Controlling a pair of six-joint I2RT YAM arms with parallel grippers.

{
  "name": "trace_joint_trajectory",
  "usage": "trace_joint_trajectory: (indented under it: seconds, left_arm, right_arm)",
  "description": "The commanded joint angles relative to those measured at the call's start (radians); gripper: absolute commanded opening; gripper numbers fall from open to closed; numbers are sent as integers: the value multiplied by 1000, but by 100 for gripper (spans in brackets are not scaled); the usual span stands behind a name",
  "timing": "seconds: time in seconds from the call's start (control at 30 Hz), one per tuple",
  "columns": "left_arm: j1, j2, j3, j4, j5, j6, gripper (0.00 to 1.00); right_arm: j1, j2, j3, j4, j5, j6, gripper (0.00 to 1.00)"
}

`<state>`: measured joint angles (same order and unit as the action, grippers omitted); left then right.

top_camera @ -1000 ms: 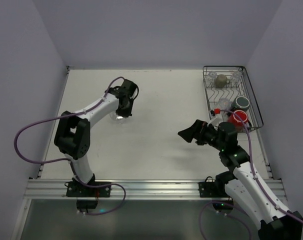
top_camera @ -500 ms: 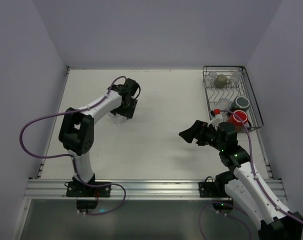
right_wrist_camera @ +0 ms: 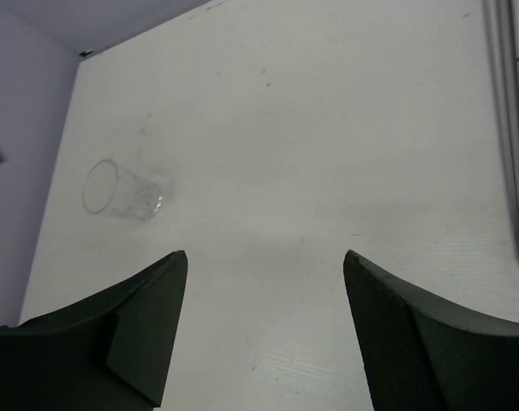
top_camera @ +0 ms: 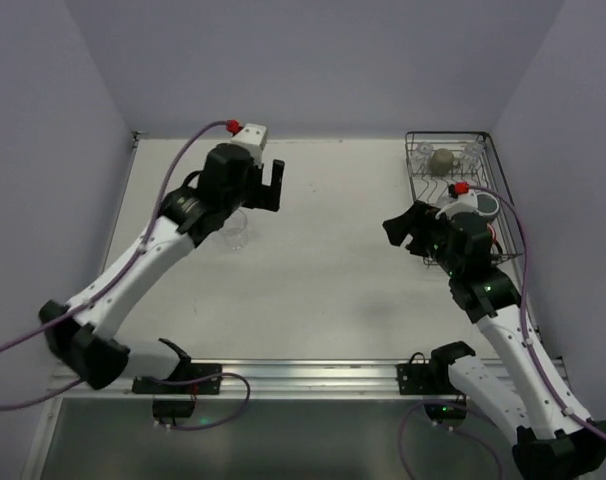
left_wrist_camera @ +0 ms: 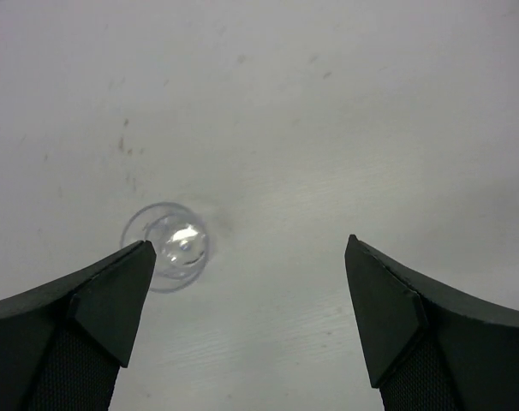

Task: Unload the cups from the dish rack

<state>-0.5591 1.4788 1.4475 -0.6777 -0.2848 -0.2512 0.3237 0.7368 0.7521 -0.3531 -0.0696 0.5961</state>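
Note:
A clear glass tumbler (top_camera: 234, 232) stands alone on the white table at the left; the left wrist view shows this glass tumbler (left_wrist_camera: 168, 247) from above, and the right wrist view shows the glass tumbler (right_wrist_camera: 122, 190) far off. My left gripper (top_camera: 270, 188) hangs open above and to the right of it, its jaws (left_wrist_camera: 248, 243) empty. The metal wire dish rack (top_camera: 506, 190) sits at the back right, holding an olive-tan mug (top_camera: 442, 160), a dark grey-green mug (top_camera: 482, 207) and clear glasses (top_camera: 472, 151). My right gripper (top_camera: 404, 228) is open and empty just left of the rack, with bare table under it (right_wrist_camera: 265, 255).
The rack's wire side (right_wrist_camera: 508, 111) shows at the right edge of the right wrist view. Lilac walls close in the table on three sides. A metal rail (top_camera: 303, 375) with both arm bases runs along the near edge.
My left gripper has opened, let go of the glass tumbler and lifted up and away from it. The right arm has swung back toward the rack, its jaws narrowing somewhat.

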Motion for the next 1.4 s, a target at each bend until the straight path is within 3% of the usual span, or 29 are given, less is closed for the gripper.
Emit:
trace_joint_trajectory:
  seconds: [0.0, 0.2, 0.37, 0.63, 0.97, 1.07, 1.13, 1.23, 1.37]
  left_arm:
    - [-73, -367, -132, 338, 178, -11, 100]
    - [-76, -628, -441, 409, 435, -45, 100]
    - [-76, -749, -679, 469, 535, -53, 100]
    - [-76, -756, -688, 460, 604, -3, 100]
    - [-117, -752, -690, 440, 542, 12, 100]
    - [-117, -744, -690, 440, 535, 13, 100]
    - [-117, -742, -688, 440, 526, 12, 100]
    - [-117, -736, -687, 438, 521, 12, 100]
    - [-116, -720, -682, 448, 519, 3, 100]
  right_arm:
    - [-64, 93, 110, -70, 231, -67, 74]
    - [-253, 335, 252, -93, 342, -117, 72]
    - [-319, 533, 348, -101, 373, -139, 86]
    - [-376, 762, 490, -79, 358, -176, 85]
    - [-394, 929, 536, -119, 361, -180, 88]
    - [-393, 952, 546, -118, 344, -179, 84]
    - [-394, 955, 552, -112, 343, -179, 75]
    - [-393, 926, 544, -92, 349, -185, 53]
    - [-391, 840, 530, -83, 352, -193, 33]
